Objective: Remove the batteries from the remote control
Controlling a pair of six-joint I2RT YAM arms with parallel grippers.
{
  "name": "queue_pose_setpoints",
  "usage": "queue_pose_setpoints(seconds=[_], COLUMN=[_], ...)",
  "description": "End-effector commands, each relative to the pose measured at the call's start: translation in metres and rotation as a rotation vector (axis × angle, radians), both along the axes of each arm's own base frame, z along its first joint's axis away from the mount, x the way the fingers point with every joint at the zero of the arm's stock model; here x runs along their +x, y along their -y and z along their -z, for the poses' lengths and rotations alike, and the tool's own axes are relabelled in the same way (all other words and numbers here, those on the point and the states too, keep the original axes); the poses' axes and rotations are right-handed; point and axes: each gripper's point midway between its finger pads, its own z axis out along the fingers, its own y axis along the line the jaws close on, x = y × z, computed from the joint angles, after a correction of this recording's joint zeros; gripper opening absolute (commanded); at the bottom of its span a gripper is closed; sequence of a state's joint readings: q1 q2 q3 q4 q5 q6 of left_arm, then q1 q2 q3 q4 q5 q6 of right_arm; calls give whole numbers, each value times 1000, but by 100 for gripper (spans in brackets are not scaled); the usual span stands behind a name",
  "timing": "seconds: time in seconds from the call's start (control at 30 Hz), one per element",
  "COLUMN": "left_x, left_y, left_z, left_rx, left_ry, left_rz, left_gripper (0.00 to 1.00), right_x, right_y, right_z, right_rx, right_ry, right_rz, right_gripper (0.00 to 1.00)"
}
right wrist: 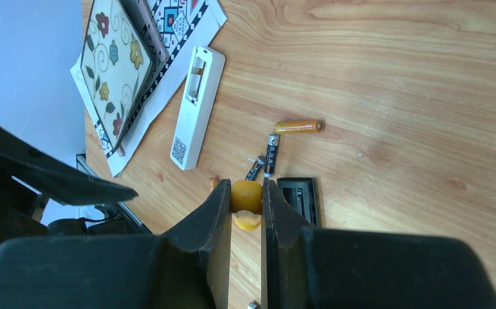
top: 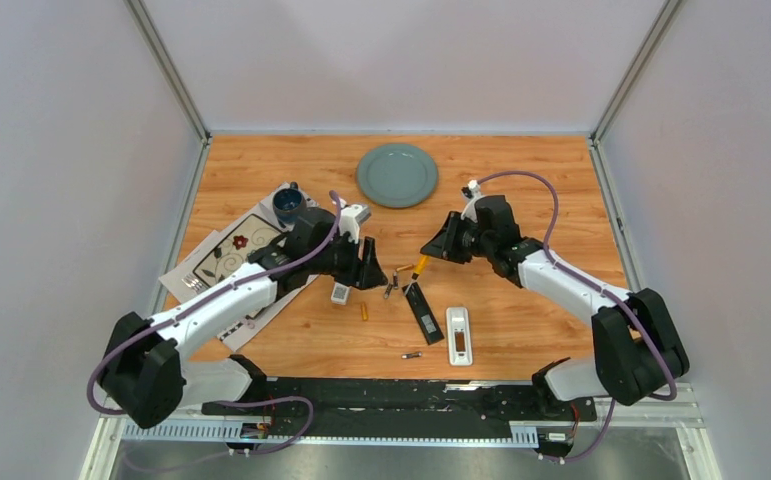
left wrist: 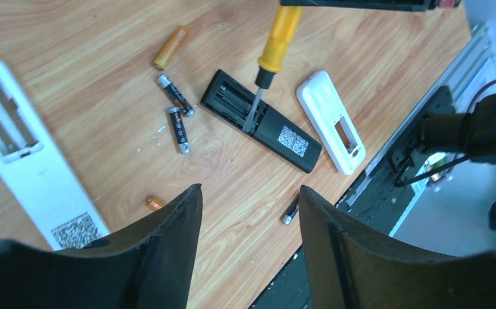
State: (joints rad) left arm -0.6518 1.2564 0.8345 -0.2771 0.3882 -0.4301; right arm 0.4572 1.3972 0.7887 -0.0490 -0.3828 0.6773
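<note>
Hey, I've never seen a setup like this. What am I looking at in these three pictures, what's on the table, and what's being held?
Two robot arms sit at a table's near edge. The wide picture looks down from above; the other two come from cameras on each wrist. The left fingers stand open, holding nothing. The right fingers grip a yellow-handled screwdriver, its tip on the black remote. Loose batteries, two white remotes, a plate and a cup lie around.
</note>
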Motion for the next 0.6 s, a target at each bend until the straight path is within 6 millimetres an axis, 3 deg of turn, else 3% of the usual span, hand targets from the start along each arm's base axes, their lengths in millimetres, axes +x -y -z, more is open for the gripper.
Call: queue_pose_setpoints(seconds=[0.0,0.13,0.17,0.2,0.33,0.57], left_x=[9,9,6,12,9,7], left_y=[-8,-20,-26,-25,-33,-49], left_z=[-26,-37,-29,-40,-53,-58], left_rx=[-131,-219,-243,-299,-379,-256], left_ry=[56,55,30,77,117,203], left_rz=[-49,-80,-88,-90,-98,-83], left_gripper=[68,78,85,88,89,89], right_x=[5,0,-1,-1,0,4], right_y=[2,8,10,12,21,43], right_z=[-26,-25,-23,-25,-25,-7], right_rx=[2,-7,-13,-14,-31,-79], right_ry=[86,90,87,96,99,41], right_rz=[1,1,1,7,23,20], right_gripper=[0,0,0,0,0,0])
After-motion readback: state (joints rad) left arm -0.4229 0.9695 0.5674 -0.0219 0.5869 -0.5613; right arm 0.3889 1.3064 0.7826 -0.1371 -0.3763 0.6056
